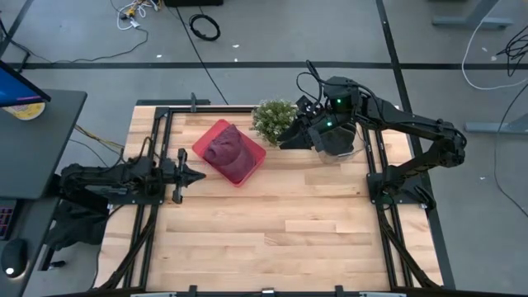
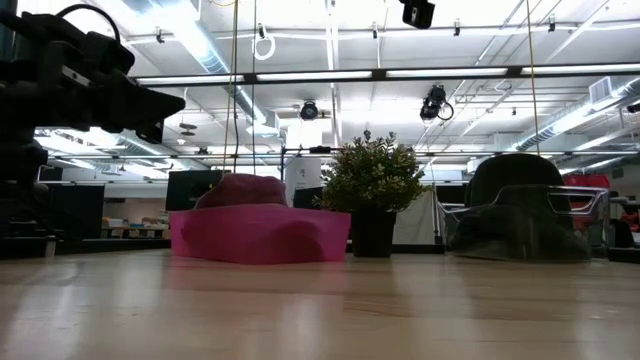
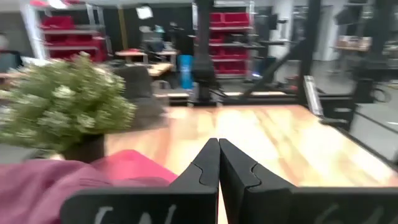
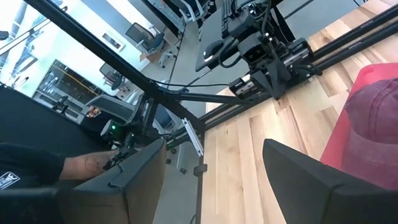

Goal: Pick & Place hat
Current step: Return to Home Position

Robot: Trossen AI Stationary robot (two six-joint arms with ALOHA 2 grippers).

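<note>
The maroon hat (image 1: 229, 147) lies in a pink tray (image 1: 252, 161) on the far half of the table, and it also shows in the low view (image 2: 243, 188) and the right wrist view (image 4: 376, 121). My left gripper (image 1: 196, 175) is shut and hovers level just left of the tray, touching nothing; the left wrist view shows its closed fingertips (image 3: 218, 163) with the hat (image 3: 37, 186) beside them. My right gripper (image 1: 285, 139) is open and stands to the right of the tray, next to the plant. Its fingers spread wide in the right wrist view (image 4: 227, 186).
A small potted plant (image 1: 274, 118) stands at the far edge, right of the tray. A clear container (image 1: 338, 144) sits under my right arm (image 2: 520, 215). Black rails (image 1: 157, 140) frame the table. Bare wood (image 1: 280, 231) fills the near half. A person's arm (image 4: 74, 165) shows beyond the table.
</note>
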